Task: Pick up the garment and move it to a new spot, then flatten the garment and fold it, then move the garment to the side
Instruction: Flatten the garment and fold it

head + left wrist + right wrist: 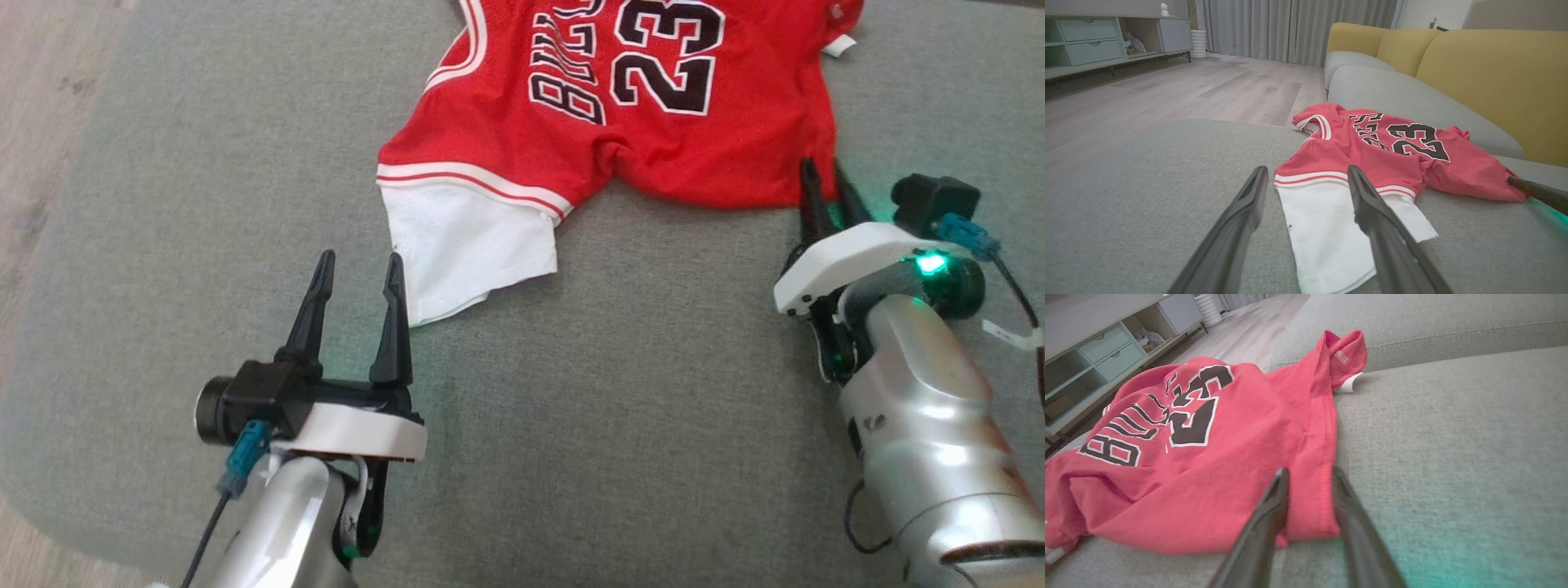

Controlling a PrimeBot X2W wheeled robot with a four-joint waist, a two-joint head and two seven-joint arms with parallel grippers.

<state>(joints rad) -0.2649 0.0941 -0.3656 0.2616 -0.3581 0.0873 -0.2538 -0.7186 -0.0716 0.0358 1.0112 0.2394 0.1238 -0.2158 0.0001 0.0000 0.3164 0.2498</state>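
Red garment (653, 139) lies rumpled on the grey sofa cushion (653, 367), number side up. Left gripper (361, 261): jaws spread wide, tips just beside the white sleeve (465, 245). Right gripper (823, 167): jaws narrowed astride the red hem corner, cloth between them; cannot tell if pinched.

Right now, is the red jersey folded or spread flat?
Neither: the jersey lies rumpled. Its red body bunches into creases, one corner stands turned up, and only the white sleeve lies flat.
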